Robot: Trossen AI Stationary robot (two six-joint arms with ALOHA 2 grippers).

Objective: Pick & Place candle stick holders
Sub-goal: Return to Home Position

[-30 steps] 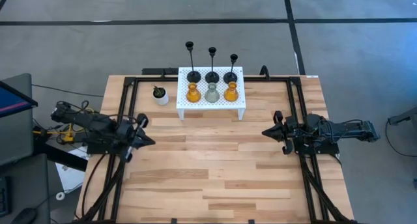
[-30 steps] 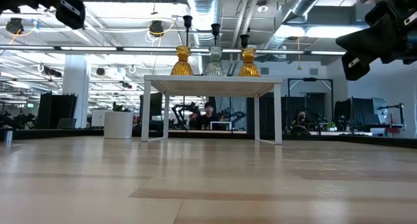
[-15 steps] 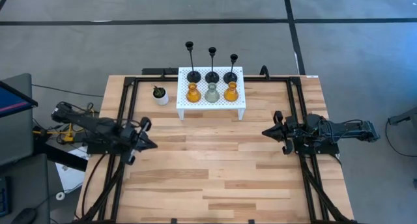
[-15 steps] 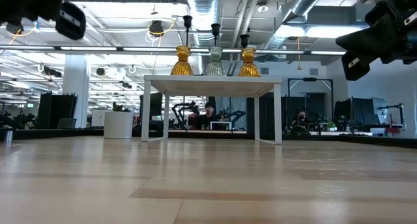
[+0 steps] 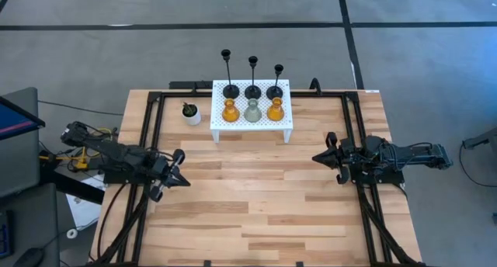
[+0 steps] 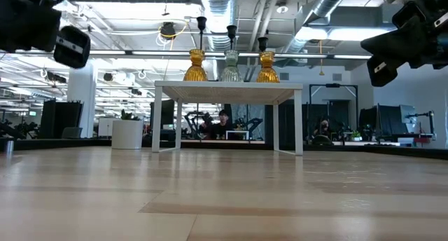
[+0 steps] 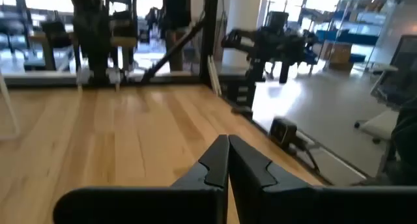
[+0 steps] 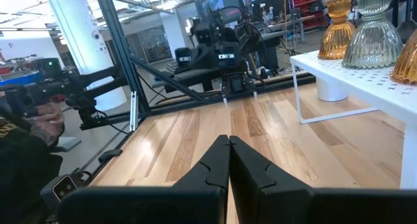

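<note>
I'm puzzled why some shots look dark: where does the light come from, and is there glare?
Low view: bright ceiling lights sit behind the white stand, so the left arm and right arm read as dark shapes. High view: even light, no hard shadows on the table. Right wrist view: the clear glass holder catches bright highlights. Left wrist view: glare on the floor.
</note>
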